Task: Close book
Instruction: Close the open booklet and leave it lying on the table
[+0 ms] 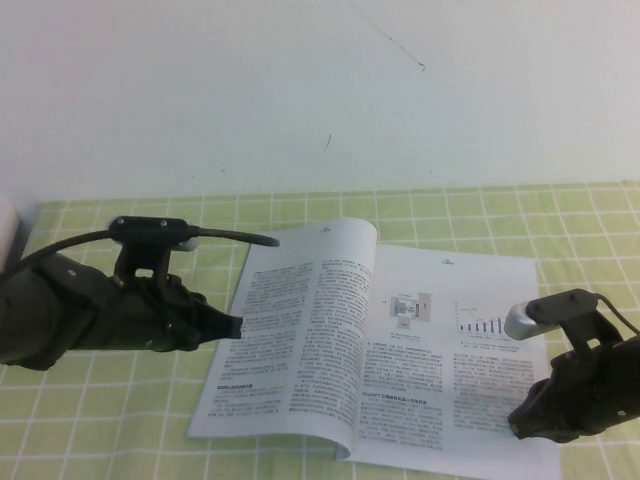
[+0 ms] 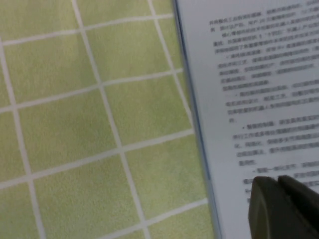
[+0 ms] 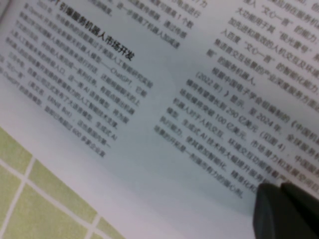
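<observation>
Book [image 1: 335, 340] lies open on the green checked tabletop [image 1: 90, 420], near its front edge. Left gripper [image 1: 236, 326] is at the book's left page edge, jaws closed. Right gripper [image 1: 518, 420] is over the book's front-right corner, jaws also closed.

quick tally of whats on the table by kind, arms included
open book: 1
green checked tablecloth: 1
end effectors: 2 (left end effector at the book's left edge, right end effector over its right page)
total: 4
</observation>
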### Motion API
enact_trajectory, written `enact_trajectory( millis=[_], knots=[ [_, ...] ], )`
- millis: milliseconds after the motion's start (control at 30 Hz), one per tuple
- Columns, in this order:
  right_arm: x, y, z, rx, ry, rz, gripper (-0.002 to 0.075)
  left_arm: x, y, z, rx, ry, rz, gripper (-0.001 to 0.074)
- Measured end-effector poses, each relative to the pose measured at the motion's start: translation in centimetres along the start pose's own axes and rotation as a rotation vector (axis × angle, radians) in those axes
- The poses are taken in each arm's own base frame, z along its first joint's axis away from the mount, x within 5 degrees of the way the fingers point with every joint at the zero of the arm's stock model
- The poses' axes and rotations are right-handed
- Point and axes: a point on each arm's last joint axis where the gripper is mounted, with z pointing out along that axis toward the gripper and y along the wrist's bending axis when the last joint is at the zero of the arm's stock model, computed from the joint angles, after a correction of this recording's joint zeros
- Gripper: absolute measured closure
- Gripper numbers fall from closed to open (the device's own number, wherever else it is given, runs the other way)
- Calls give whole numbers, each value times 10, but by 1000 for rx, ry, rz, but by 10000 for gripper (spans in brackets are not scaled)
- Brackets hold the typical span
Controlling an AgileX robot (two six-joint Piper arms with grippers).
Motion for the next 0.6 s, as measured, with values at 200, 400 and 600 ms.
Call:
enact_trajectory(
  millis=[200,400,600],
  knots=[
    [0,0,0,-5,3,0,729,8,7,32,-17,72,9,738],
    [0,1,0,-7,4,-1,729,10,10,39,-37,77,8,738],
    [1,0,0,-7,5,-1,729,9,12,40,-55,65,10,738]
  ],
)
